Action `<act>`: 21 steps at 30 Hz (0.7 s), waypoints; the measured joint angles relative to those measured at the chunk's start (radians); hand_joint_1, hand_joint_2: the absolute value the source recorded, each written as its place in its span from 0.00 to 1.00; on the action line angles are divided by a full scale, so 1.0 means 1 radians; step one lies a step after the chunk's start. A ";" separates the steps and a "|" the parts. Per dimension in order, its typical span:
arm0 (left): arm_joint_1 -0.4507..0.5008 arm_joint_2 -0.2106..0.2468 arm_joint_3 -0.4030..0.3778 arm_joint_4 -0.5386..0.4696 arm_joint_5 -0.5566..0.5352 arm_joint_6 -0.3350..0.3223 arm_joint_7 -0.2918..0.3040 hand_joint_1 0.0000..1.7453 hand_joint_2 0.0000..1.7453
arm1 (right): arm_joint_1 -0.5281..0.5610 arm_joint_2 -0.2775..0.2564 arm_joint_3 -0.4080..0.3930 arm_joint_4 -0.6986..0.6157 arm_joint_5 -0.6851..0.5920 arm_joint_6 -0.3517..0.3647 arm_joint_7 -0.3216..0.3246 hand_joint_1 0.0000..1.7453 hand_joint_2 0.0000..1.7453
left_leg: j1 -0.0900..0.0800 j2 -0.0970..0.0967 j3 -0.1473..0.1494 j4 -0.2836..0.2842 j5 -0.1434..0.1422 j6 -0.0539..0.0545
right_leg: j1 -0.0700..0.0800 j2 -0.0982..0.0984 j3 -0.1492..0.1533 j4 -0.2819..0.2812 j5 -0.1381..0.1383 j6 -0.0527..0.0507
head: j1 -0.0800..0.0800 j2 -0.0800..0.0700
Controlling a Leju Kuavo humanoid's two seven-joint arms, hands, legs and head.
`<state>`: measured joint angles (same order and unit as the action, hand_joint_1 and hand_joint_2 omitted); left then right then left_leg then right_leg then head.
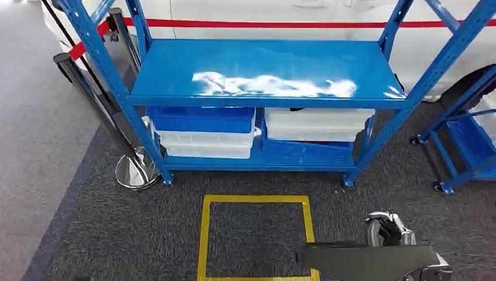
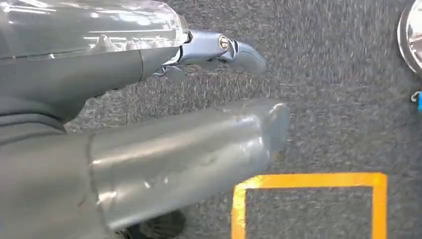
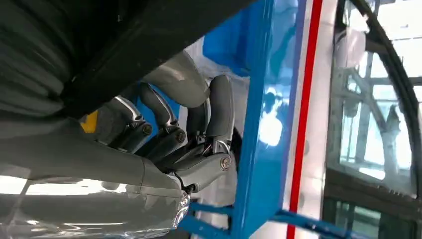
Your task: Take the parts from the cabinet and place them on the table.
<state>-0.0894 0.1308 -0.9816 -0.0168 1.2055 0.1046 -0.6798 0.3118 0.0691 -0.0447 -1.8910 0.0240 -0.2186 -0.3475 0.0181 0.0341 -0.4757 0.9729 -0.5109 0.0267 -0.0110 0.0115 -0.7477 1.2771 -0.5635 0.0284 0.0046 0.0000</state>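
The right hand (image 1: 391,229) holds a dark flat part (image 1: 368,260) beside the yellow floor square (image 1: 255,201), in front of the blue rack (image 1: 263,70). The left hand (image 2: 219,50) hangs with fingers extended, holding nothing. Judgement: keep the part level and the grip firm while turning toward the table.

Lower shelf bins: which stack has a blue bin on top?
The left stack: a blue bin sits on top of white ones. The right stack is reversed, with white bins above a blue bin at the bottom.
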 joint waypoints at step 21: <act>-0.030 -0.031 -0.169 0.000 0.046 0.066 0.098 0.00 0.00 | 0.036 0.070 -0.041 -0.018 0.019 0.047 0.000 1.00 1.00 | -0.005 -0.075 -0.054 0.103 0.004 -0.026 | 0.015 0.069 0.158 -0.247 0.106 -0.066 | -0.014 0.000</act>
<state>-0.1195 0.0996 -1.1506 -0.0168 1.2512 0.1702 -0.5817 0.3474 0.1389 -0.0854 -1.9089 0.0431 -0.1717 -0.3479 0.0134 -0.0412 -0.5295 1.0759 -0.5069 0.0008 0.0038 0.0803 -0.5896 1.0296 -0.4574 -0.0376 -0.0092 0.0000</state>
